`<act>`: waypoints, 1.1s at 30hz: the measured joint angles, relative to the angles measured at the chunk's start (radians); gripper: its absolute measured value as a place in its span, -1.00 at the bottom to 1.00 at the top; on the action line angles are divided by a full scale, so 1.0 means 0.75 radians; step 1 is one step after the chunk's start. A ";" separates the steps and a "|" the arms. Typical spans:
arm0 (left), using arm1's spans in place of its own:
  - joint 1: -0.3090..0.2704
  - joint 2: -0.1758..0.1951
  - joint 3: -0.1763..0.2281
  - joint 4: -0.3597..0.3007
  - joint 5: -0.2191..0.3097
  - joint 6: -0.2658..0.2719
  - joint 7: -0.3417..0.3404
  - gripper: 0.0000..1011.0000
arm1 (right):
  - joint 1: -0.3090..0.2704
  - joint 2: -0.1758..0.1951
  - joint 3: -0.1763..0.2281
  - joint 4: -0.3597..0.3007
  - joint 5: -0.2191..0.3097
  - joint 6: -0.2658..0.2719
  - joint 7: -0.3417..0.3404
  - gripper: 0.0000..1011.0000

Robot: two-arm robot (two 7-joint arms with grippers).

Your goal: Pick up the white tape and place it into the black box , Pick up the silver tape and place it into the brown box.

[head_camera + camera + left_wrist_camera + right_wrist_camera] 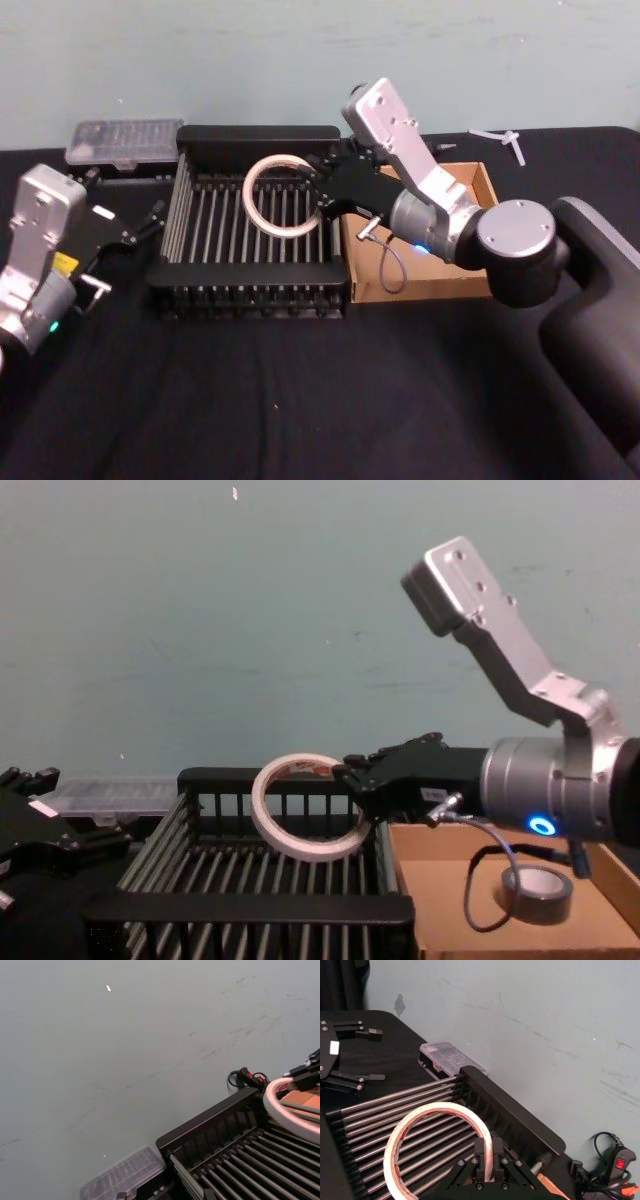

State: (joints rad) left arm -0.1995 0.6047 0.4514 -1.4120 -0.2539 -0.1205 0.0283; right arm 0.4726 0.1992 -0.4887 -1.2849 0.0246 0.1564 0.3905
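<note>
At the far left we saw the left gripper (140, 228) parked over the black worktop (300, 400), its fingers spread apart and holding nothing. Beside it sat the black box (255, 290). Above its ribbed floor hung the white tape (305, 807), tilted, its hole facing partly up and toward us. The right gripper (485, 1157) was clamped on the ring's right edge. Farther right, the silver tape (537, 893) lay flat in the brown box (450, 900).

So my desk (300, 400) has a black cloth; sitting on it are the black box (250, 290), the brown box (470, 180) just beside, and a clear plastic case (125, 142) behind.
</note>
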 joint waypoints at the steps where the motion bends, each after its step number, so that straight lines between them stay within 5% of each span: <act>1: 0.000 0.000 0.000 0.000 0.000 0.000 0.000 0.98 | 0.013 -0.010 -0.005 0.025 -0.004 -0.008 -0.001 -0.81; 17: 0.000 0.000 0.000 0.000 0.000 0.000 0.000 0.98 | 0.104 -0.110 -0.035 0.234 -0.023 -0.075 -0.012 -0.81; 33: 0.000 0.000 0.000 0.000 0.000 0.000 0.000 0.98 | 0.114 -0.124 -0.040 0.268 -0.032 -0.078 -0.013 -0.81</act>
State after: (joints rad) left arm -0.1996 0.6047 0.4514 -1.4120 -0.2539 -0.1205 0.0283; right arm 0.5578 0.1061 -0.5186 -1.0840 0.0005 0.0975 0.3810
